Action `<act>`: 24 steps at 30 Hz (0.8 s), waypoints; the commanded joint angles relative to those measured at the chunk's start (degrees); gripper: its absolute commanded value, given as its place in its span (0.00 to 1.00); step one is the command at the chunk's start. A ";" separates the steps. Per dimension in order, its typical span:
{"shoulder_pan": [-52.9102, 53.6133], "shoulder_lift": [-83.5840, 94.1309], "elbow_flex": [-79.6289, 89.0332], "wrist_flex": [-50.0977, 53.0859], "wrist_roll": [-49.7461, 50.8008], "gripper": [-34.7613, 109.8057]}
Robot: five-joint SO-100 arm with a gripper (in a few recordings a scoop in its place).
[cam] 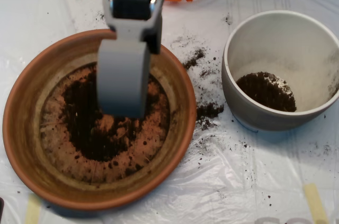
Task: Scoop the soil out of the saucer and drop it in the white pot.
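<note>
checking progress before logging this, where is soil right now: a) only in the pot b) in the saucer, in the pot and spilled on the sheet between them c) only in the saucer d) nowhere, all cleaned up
b: dark soil lies in the saucer, a clump sits in the pot, and spilled soil dots the sheet between them.

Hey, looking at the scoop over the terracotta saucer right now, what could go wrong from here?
1. Soil spilled on the plastic sheet between the saucer and the white pot suggests the next load may also drop some on the way.
2. The soil in the saucer is thin and scattered, so the pincer may scrape the saucer's bottom and pick up little.
</note>
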 commanded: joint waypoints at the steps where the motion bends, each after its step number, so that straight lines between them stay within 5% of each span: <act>1: 5.71 8.17 12.30 -7.56 -1.23 0.58; 12: 17.05 9.05 38.58 -24.52 -5.19 0.60; 24: 23.99 -5.19 39.64 -29.36 -9.76 0.62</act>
